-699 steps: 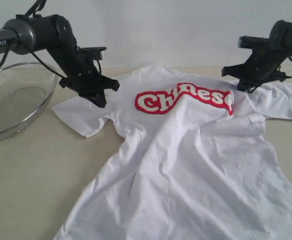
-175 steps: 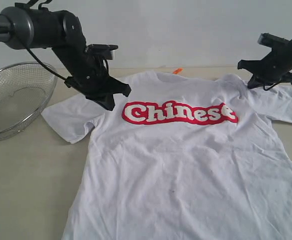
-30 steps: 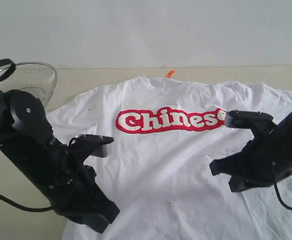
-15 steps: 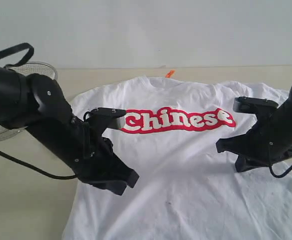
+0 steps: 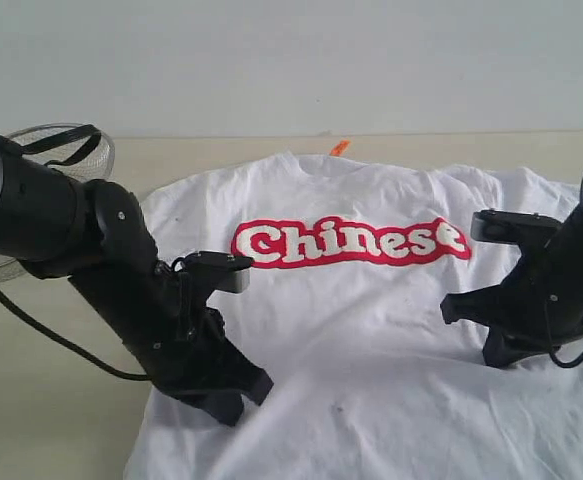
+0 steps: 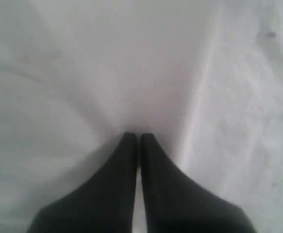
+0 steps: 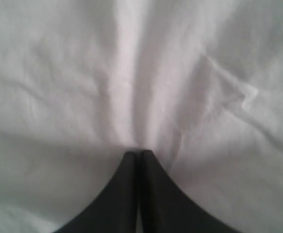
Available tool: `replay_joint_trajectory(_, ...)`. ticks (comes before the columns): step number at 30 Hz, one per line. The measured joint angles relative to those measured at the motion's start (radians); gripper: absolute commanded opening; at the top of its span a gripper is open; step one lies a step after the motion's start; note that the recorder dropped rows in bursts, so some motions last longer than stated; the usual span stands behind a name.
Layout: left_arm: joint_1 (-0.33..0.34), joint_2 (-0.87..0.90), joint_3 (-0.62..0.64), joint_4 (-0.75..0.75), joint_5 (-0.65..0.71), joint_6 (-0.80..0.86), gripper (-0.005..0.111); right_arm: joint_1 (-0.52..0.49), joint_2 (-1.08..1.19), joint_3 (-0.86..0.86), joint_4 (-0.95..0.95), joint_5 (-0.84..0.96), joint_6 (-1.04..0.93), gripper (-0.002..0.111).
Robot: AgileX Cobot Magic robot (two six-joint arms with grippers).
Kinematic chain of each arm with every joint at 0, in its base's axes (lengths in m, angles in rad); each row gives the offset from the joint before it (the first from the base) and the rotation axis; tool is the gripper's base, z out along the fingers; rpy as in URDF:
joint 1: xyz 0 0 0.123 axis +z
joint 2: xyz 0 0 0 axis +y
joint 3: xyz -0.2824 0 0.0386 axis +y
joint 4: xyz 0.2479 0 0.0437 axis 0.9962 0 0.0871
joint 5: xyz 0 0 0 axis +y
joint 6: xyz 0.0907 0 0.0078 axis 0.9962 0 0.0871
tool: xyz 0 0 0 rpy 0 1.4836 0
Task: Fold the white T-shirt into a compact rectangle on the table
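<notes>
The white T-shirt [image 5: 371, 330] lies spread face up on the table [image 5: 41, 400], its red lettering [image 5: 349, 242] readable and an orange neck tag [image 5: 339, 148] at the collar. My left gripper [image 5: 226, 405] is down on the shirt's lower left body. In the left wrist view the left gripper [image 6: 138, 135] is shut, and cloth creases run into its tips. My right gripper [image 5: 498, 357] is on the shirt's right side below the lettering. The right wrist view shows the right gripper [image 7: 138, 152] shut too, with ridges of white cloth [image 7: 131, 97] gathered at its tips.
A wire mesh basket [image 5: 76, 150] stands at the back left of the table, partly behind my left arm [image 5: 91, 250]. A pale wall runs behind the table's far edge. Bare tabletop shows left of the shirt.
My left gripper has moved from the shirt's far-left shoulder down to its lower left body. My right gripper has shifted well toward the camera. The shirt lies flatter and straighter than before.
</notes>
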Motion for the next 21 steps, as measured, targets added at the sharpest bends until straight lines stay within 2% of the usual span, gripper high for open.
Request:
replay_joint_trajectory(5, 0.0, 0.005, 0.008, -0.002, 0.076, 0.0, 0.004, 0.0, -0.012, 0.016, -0.044, 0.016, 0.051, 0.0)
replay_joint_trajectory(11, 0.0, -0.026, 0.066, -0.025, 0.063, 0.002, 0.004, 0.0, -0.055, 0.038, -0.086, 0.01, 0.08, 0.0)
replay_joint_trajectory(21, -0.002, -0.093, 0.077, -0.029, 0.066, 0.004, 0.004, 0.0, -0.115, 0.052, -0.113, -0.073, 0.081, 0.0)
